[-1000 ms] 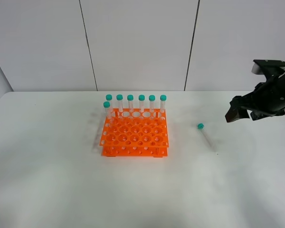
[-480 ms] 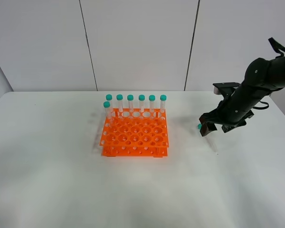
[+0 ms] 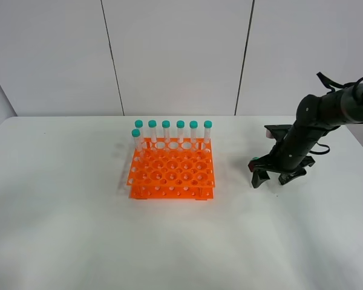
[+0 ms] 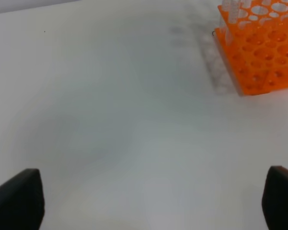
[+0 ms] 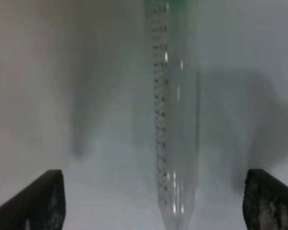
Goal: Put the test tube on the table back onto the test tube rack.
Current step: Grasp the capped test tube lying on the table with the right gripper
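The test tube (image 5: 174, 120) lies flat on the white table (image 3: 78, 211), right of the orange test tube rack (image 3: 171, 171). In the exterior view only its teal cap (image 3: 255, 161) shows beside the arm. My right gripper (image 3: 270, 179) is down at the table, open, with one finger on each side of the tube; the right wrist view shows the gripper (image 5: 156, 201) straddling the clear body near its pointed tip. My left gripper (image 4: 149, 199) is open and empty over bare table, with the rack (image 4: 264, 52) ahead of it. The left arm is out of the exterior view.
Several teal-capped tubes (image 3: 180, 130) stand upright in the rack's back row and back-left corner. The rack's other holes are unfilled. A grey panelled wall (image 3: 175, 54) runs behind the table.
My right arm has swung in from the far right and come down over the lying tube, open fingers now on either side of it. The tube and rack have not moved.
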